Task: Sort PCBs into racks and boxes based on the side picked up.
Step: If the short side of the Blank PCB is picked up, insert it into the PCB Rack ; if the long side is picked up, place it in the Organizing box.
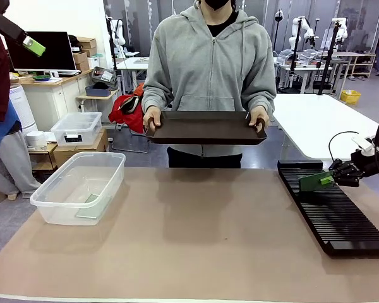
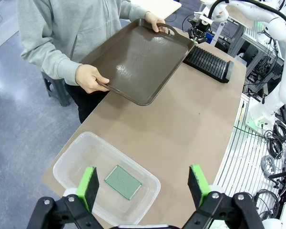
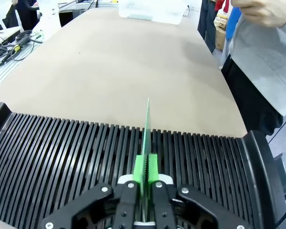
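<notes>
Front view: right gripper (image 1: 328,180) holds a thin dark-green board (image 1: 311,182) on edge over the long black slotted rack (image 1: 331,211); person holds a brown tray (image 1: 205,127).
Left wrist view: left gripper (image 2: 145,183) gapes empty above the clear plastic tub (image 2: 66,162), second board (image 2: 123,182) flat inside.
Right wrist view: pads (image 3: 141,172) pinch the board; keep it upright, seat it fully in one slot before letting go.
</notes>
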